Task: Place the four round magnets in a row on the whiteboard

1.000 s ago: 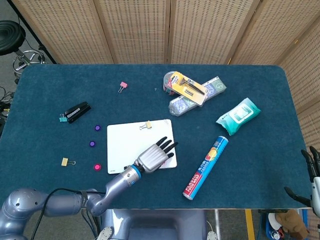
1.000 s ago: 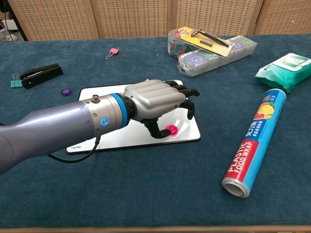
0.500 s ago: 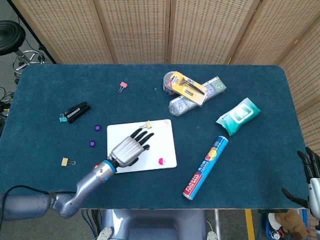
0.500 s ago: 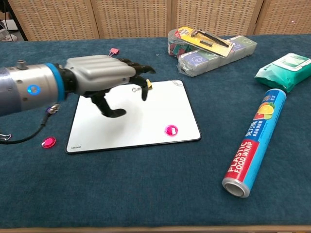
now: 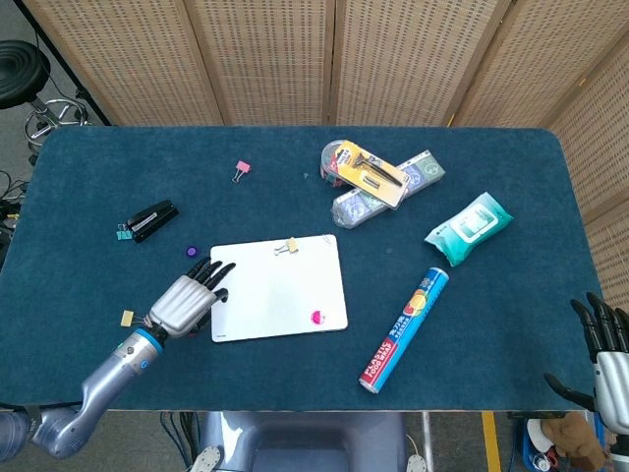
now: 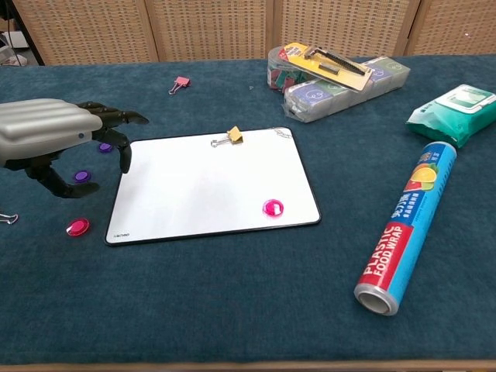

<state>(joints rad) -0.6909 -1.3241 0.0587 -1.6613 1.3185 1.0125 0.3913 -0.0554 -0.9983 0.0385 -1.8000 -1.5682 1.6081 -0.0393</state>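
Observation:
The whiteboard (image 5: 278, 287) (image 6: 194, 186) lies flat at the table's front centre. One pink round magnet (image 5: 316, 318) (image 6: 272, 207) sits on its near right corner. On the cloth left of the board lie a second pink magnet (image 6: 77, 226) and two purple magnets (image 6: 83, 176) (image 6: 105, 146); the farther purple one (image 5: 191, 252) also shows from the head. My left hand (image 5: 187, 300) (image 6: 54, 136) hovers over these loose magnets just left of the board, fingers apart, holding nothing. My right hand (image 5: 604, 344) hangs off the table's near right corner, fingers spread.
A yellow binder clip (image 5: 287, 246) sits on the board's far edge. A plastic-wrap roll (image 5: 404, 327) lies right of the board, with a wipes pack (image 5: 469, 227) and clip boxes (image 5: 383, 180) behind. A black stapler (image 5: 149, 219) and a pink clip (image 5: 241, 170) lie far left.
My left hand has swept left off the whiteboard, leaving the pink magnet on its near right corner, and now hovers over the loose magnets. The right hand barely moved.

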